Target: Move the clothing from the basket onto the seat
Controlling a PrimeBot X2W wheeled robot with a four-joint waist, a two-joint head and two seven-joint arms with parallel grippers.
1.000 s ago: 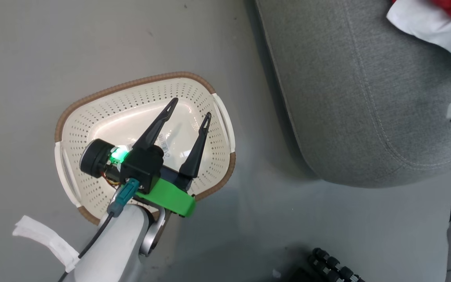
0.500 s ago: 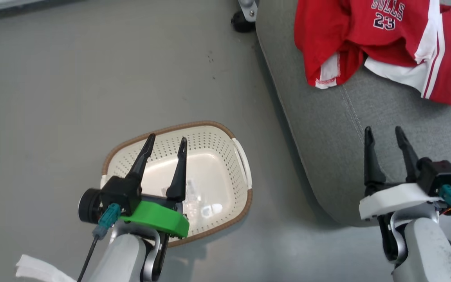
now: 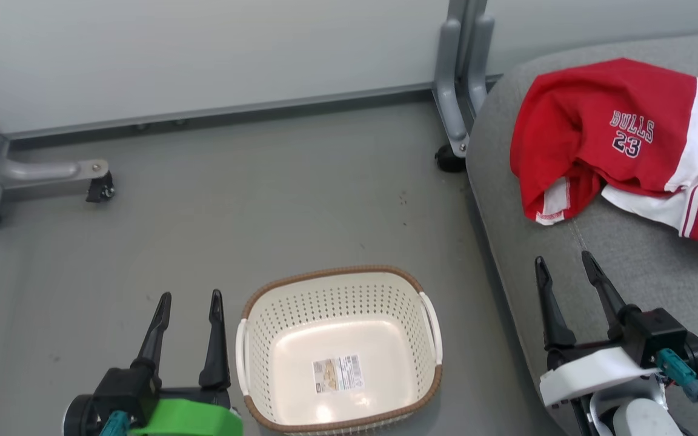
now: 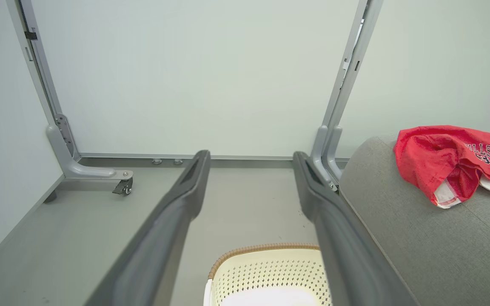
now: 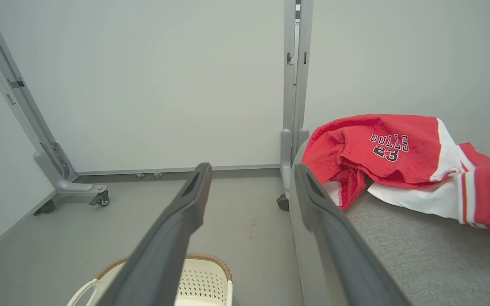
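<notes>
1. Left gripper [image 3: 191, 295], lower left of the head view: jaws wide apart, clamping nothing. Its fingers [image 3: 216, 327] point up the frame over the floor [image 3: 264, 200], just left of the basket [image 3: 331, 270].
2. Right gripper [image 3: 562, 258], lower right: jaws equally wide apart and holding nothing. The fingers lie over the near edge of the seat [image 3: 640, 272]; whether they touch the fabric cannot be told.
3. Basket, lower centre, standing on the floor between the two grippers: its bare bottom shows a paper label [image 3: 337, 373].
4. Seat, right side of the frame: a grey cushion with a stitched seam, bearing the clothing [image 3: 591, 133].
5. Clothing, upper right: a red heap with white panels and stripes, "BULLS 23" facing up, lying on the seat well apart from both grippers.
6. Wrist views: each pair of fingers spreads from the bottom edge with only floor, wall and part of the basket showing between them.
</notes>
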